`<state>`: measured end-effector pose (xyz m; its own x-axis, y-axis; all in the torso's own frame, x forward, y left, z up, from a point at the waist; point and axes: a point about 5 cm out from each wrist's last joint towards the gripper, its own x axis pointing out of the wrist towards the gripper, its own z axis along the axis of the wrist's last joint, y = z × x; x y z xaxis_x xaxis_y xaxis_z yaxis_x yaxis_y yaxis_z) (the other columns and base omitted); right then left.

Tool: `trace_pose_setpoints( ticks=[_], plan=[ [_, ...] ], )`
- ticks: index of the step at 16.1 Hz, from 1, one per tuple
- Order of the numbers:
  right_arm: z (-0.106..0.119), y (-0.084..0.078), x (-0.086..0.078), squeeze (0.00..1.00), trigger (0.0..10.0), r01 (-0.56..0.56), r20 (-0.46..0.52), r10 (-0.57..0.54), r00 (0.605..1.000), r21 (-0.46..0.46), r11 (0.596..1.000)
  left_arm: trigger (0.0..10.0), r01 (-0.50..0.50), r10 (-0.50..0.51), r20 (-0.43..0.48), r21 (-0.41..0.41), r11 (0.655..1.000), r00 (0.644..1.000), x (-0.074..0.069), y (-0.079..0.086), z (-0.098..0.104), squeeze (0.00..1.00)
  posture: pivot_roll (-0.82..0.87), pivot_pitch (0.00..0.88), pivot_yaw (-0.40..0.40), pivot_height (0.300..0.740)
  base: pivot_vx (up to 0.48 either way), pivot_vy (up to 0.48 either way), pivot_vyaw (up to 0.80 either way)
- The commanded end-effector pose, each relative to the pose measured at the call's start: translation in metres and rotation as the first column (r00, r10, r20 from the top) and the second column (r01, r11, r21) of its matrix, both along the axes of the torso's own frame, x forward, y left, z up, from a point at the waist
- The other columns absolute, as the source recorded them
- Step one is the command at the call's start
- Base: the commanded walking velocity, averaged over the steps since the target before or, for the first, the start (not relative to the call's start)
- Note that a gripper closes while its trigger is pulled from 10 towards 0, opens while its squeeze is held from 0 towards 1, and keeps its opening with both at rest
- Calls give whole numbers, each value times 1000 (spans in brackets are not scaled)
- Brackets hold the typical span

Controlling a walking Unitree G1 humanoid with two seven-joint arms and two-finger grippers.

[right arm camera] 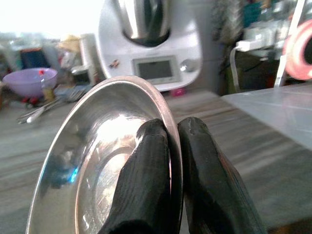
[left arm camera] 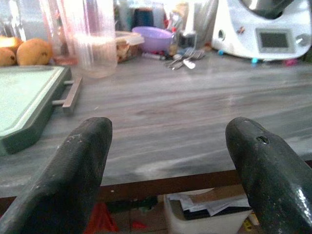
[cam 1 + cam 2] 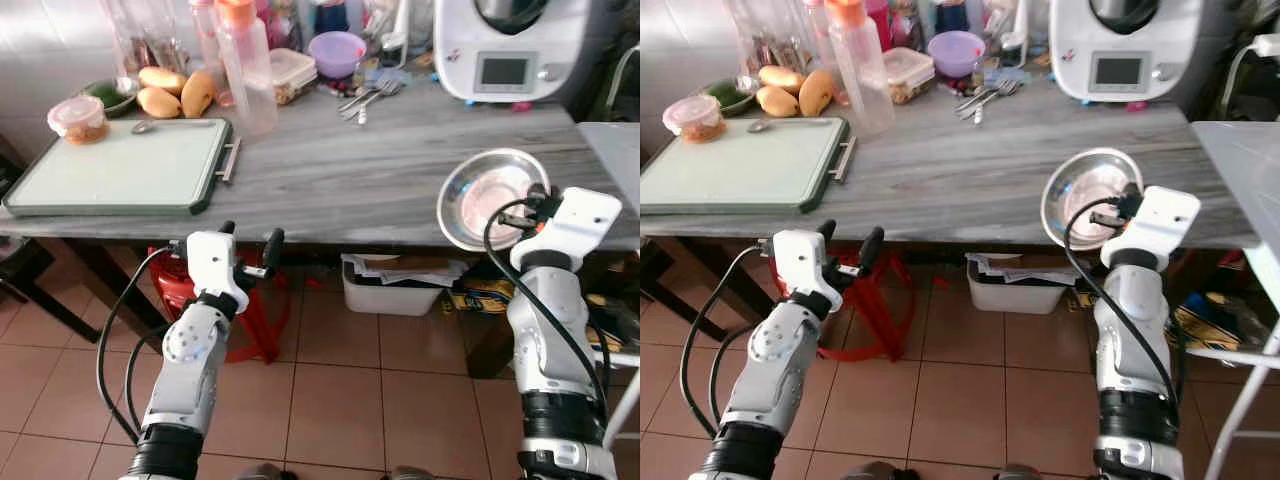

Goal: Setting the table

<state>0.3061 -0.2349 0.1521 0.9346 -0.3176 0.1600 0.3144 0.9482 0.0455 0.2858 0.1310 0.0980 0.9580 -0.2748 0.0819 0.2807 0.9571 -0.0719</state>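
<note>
A shiny steel bowl (image 3: 480,195) hangs tilted over the near right edge of the grey wooden table (image 3: 370,165). My right gripper (image 3: 537,205) is shut on the bowl's rim, and the two black fingers (image 1: 146,161) pinch the rim (image 1: 168,114) between them. My left gripper (image 3: 250,245) stands open just in front of the table's near edge, a little above it, with nothing between its fingers (image 2: 78,165). Forks and spoons (image 3: 368,97) lie at the back of the table.
A green tray (image 3: 120,170) with a spoon lies at the table's left. Behind it are mangoes (image 3: 175,90), a lidded tub (image 3: 78,118) and a clear bottle (image 3: 250,70). A purple bowl (image 3: 337,52) and a white kitchen machine (image 3: 510,45) stand at the back. A red stool (image 3: 250,310) and a white bin (image 3: 395,285) sit underneath.
</note>
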Motion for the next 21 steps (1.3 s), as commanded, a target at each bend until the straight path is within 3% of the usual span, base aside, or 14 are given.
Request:
trace_pose_setpoints(
  ticks=[1, 9, 16, 21],
  plan=[
    [2, -4, 1, 0, 10000, 13, 7, -13, 1000, -2, 1000, 10000, -6, 6, 5, 0, 1000, 1000, -2, 3, 2, 0, -70, 0, 73, 740, 307, 0, 0],
    [-10, -5, -5, 0, 10000, 35, -21, -35, 999, 32, 999, 10000, 14, -14, 1, 9, 1000, 1000, -6, 4, 2, 0, -64, 0, 79, 740, 66, 0, 0],
    [-9, -9, -6, 0, 10000, 41, -22, -40, 999, 25, 999, 10000, 26, -26, 2, 4, 1000, 1000, -10, 3, 2, 0, -71, 0, 78, 740, 472, 0, 0],
    [-13, -5, -25, 0, 10000, 36, -41, -36, 999, 12, 999, 10000, -41, 41, -4, 23, 999, 999, -14, 16, 2, 0, -78, 0, 72, 740, 462, 0, 0]
  ],
)
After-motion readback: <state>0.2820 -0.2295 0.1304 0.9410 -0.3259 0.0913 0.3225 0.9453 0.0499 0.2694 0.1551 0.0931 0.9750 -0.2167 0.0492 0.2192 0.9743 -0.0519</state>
